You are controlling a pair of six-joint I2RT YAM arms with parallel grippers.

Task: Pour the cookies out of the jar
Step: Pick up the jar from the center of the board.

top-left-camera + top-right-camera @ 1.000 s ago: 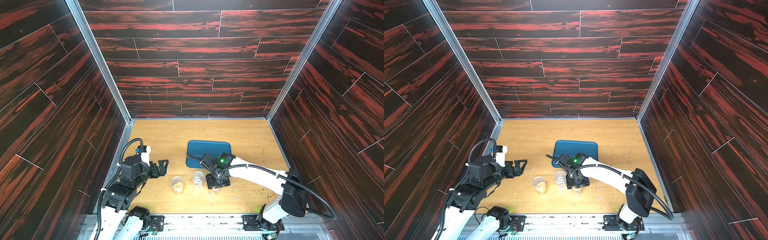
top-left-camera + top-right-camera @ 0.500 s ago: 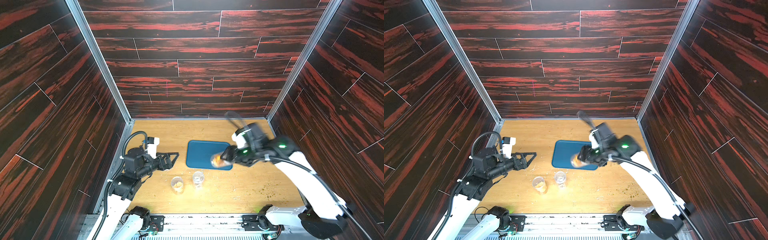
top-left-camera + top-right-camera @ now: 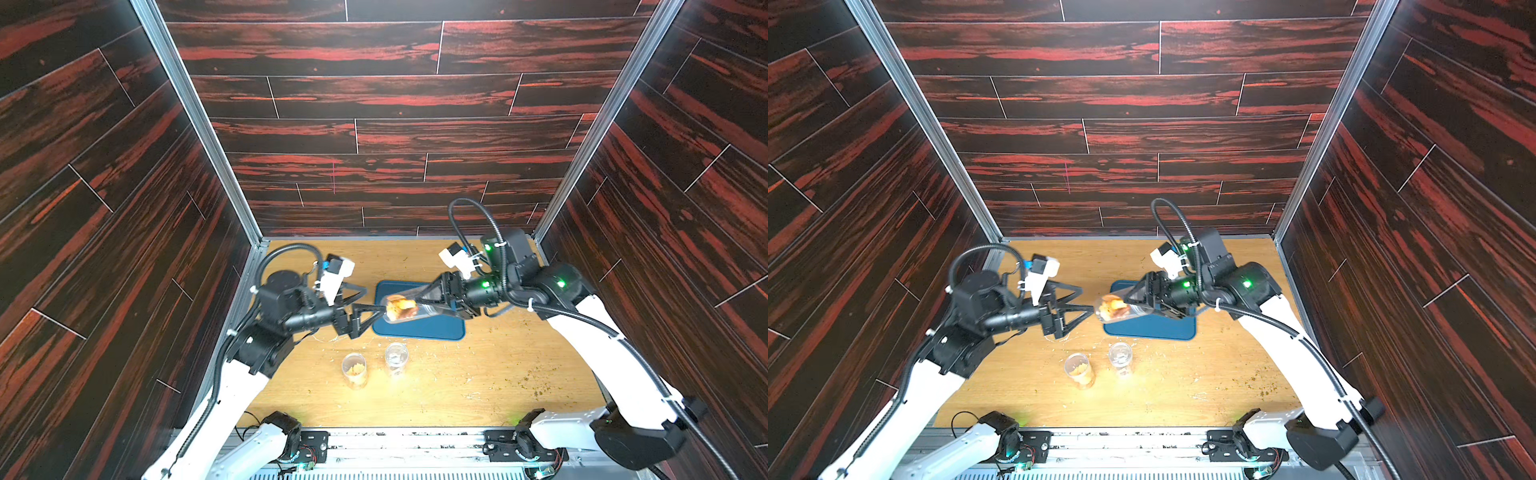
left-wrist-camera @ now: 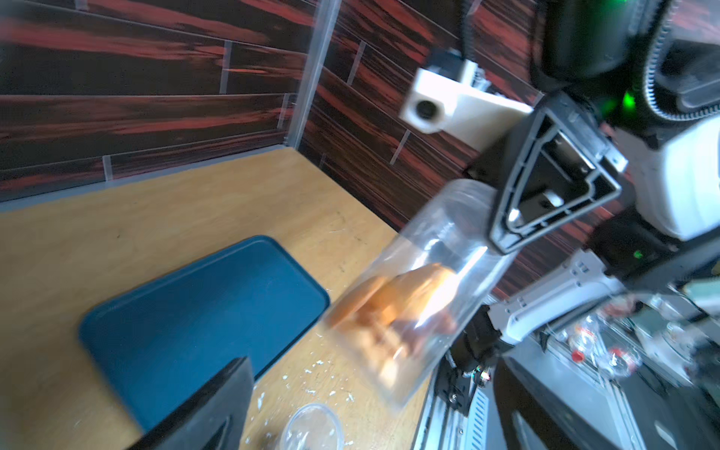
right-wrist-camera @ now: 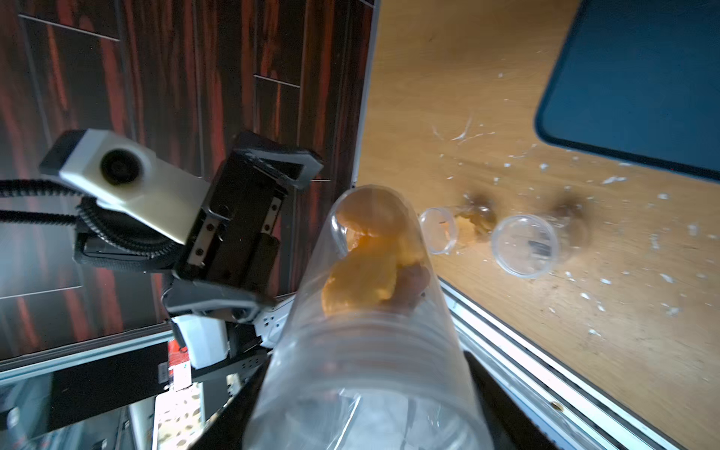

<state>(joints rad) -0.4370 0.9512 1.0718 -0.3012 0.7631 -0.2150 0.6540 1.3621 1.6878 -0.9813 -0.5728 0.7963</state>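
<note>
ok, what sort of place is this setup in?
Probably a lab test booth, not a real kitchen: dark wood-look wall panels framed by metal posts box in a small wooden table, and two robot arms are mounted at its front edge.

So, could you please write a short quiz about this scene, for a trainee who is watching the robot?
1. True or false: some cookies already lie on the blue tray.
2. Which pincer grips the jar that holds the cookies? A) left B) right C) neither
3. Fill in: ___ small clear cups stand on the table in front of the tray.

Key
1. False. The tray is bare.
2. B, the right pincer.
3. Two.
</note>
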